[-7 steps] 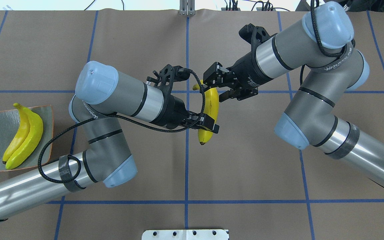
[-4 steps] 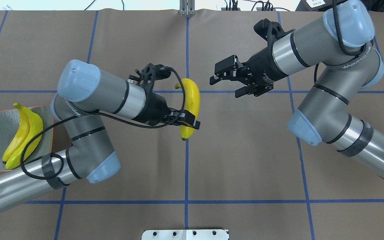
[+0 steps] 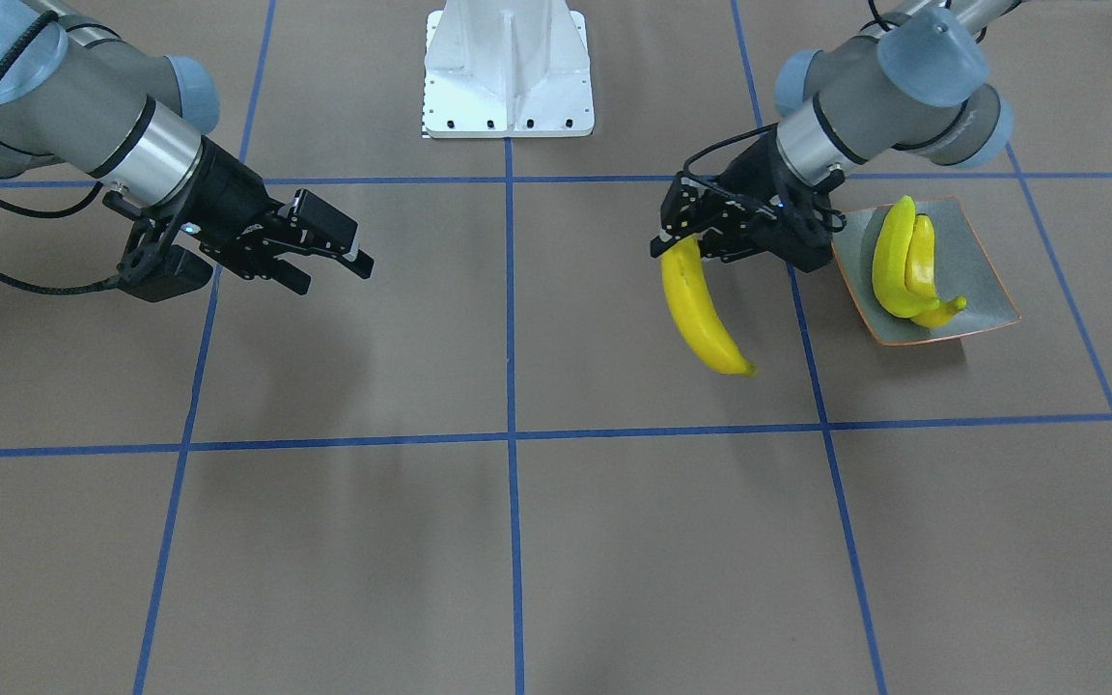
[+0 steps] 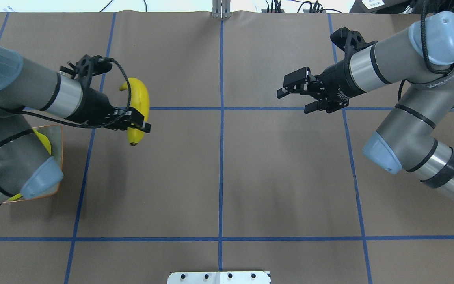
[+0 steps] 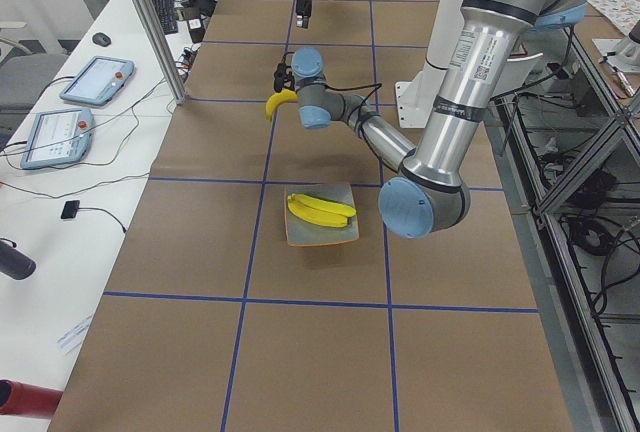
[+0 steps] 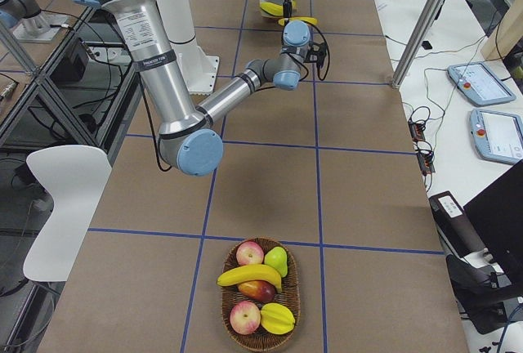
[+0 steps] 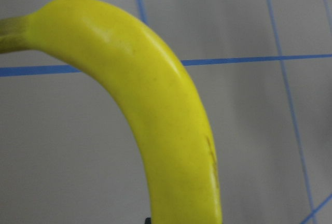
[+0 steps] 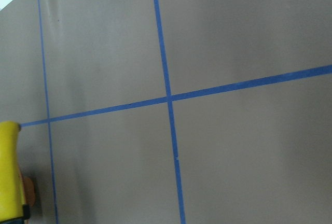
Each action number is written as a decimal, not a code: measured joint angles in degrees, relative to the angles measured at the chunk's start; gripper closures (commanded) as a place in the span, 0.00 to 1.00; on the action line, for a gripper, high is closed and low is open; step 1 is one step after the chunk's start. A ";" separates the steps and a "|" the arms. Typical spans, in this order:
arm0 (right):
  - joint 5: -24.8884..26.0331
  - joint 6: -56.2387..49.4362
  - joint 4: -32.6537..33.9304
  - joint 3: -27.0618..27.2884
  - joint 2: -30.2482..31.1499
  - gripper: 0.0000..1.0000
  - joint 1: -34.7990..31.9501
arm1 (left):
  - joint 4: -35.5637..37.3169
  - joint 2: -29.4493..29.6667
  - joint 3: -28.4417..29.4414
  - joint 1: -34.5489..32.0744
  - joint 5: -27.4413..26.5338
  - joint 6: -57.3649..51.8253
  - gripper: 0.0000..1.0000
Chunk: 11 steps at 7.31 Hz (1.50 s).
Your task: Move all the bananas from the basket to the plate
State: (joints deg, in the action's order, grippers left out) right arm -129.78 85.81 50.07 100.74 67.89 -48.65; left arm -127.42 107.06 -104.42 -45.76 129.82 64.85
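Observation:
My left gripper (image 4: 134, 122) is shut on one of the bananas (image 4: 138, 103), held above the table just beside the plate (image 3: 986, 290). That banana (image 3: 701, 319) hangs down from the left gripper (image 3: 689, 236) and fills the left wrist view (image 7: 171, 115). Two bananas (image 3: 903, 261) lie together on the plate. In the overhead view my left arm hides most of the plate (image 4: 56, 138). The basket (image 6: 224, 304) at the table's far right end holds another banana (image 6: 249, 275). My right gripper (image 4: 294, 102) is open with nothing in it.
The basket also holds apples (image 6: 249, 252), a pear (image 6: 277, 261) and a small yellow fruit (image 6: 276, 319). A white mount plate (image 3: 508, 68) sits at the robot's base. Blue tape lines cross the brown table cover. Tablets (image 5: 95, 80) lie on a side desk.
The right gripper let go of the banana's upper end and drew back to the right. The left arm carried the banana leftward to just beside the plate.

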 measured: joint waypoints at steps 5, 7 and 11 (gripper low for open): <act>1.11 -0.38 -0.14 -0.55 2.62 0.00 -0.03 | 31.99 -15.72 -15.28 -4.84 -13.67 -34.50 1.00; 1.11 -0.79 -0.65 -1.31 2.87 0.00 0.03 | 42.77 -16.89 -16.96 -5.43 -23.88 -44.59 1.00; 1.15 -0.74 -4.12 -3.86 2.81 0.00 0.05 | 61.91 -16.90 -18.36 0.90 -35.39 -48.43 1.00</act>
State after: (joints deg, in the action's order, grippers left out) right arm -128.63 85.07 45.95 96.88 70.71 -48.60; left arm -65.51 90.16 -122.79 -44.86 94.44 16.42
